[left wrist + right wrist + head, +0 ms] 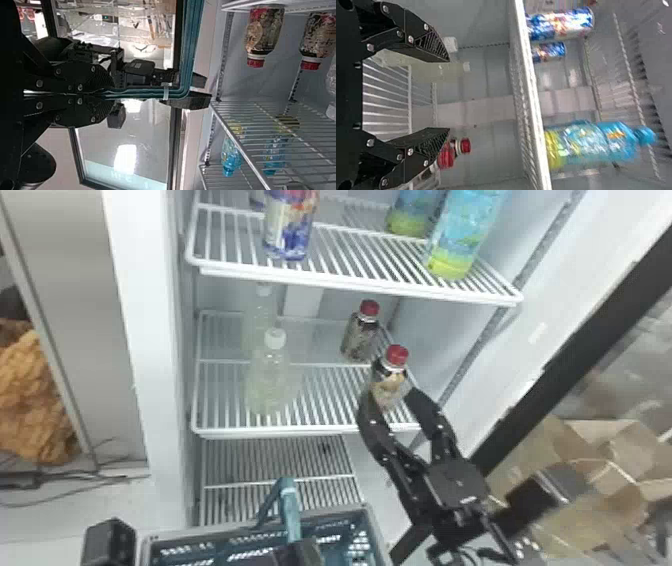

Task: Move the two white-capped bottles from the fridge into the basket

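Basket (340,517) handle (138,93) is pinched in your closed left claw (111,93); hold it steady. Your right claw (449,95) gapes, empty, by the front red-capped bottle (391,376). Swing left, straddle the front white-capped bottle (270,382) on the middle shelf (300,432), square up, then close; take the rear white-capped bottle (261,315) second.

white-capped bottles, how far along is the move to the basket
No transfer looks done: both white-capped bottles stand on the shelf. In hand is the basket handle, in the left gripper; the right gripper is open and empty. Both bottles remain to move.
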`<state>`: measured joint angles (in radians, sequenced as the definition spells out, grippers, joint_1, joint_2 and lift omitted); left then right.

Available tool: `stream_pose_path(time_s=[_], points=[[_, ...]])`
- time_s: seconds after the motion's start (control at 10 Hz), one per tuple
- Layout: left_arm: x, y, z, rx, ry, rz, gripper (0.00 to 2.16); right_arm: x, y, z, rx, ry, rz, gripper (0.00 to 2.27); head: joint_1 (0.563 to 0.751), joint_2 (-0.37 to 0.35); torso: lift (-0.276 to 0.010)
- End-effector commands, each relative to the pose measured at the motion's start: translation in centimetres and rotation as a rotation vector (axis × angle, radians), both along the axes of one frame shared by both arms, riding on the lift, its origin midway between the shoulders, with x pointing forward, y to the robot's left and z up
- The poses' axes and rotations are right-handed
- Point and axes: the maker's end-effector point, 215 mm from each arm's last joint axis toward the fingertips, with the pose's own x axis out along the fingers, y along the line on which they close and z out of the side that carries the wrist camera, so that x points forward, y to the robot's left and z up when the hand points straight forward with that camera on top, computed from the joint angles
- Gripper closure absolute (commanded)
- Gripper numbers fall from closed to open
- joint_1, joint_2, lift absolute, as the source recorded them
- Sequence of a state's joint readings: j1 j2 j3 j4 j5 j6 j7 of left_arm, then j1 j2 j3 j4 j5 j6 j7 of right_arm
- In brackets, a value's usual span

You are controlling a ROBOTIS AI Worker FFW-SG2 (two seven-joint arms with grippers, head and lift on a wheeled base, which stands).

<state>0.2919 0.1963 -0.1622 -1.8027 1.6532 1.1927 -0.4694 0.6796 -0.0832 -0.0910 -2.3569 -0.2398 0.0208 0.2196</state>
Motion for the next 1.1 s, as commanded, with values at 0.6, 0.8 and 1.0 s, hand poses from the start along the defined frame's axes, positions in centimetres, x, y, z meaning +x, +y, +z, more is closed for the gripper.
stream_pose_path(time_s=[0.6, 0.8, 1.0], points=[[0.2, -0.1, 0.3, 0.0, -0.011, -0.003, 1.12, 5.5, 5.2, -4.3, -0.057, 0.061, 0.176, 0.44, 0.695, -0.35, -0.26], [0.3, -0.2, 0.4, 0.0, -0.013, -0.005, 1.12, 6.8, 6.5, -4.9, -0.066, 0.07, 0.214, 0.3, 0.695, -0.335, -0.26], [0.3, -0.2, 0.4, -0.002, -0.012, -0.005, 1.12, 8.0, 8.2, -5.2, -0.071, 0.074, 0.25, 0.19, 0.695, -0.308, -0.26]])
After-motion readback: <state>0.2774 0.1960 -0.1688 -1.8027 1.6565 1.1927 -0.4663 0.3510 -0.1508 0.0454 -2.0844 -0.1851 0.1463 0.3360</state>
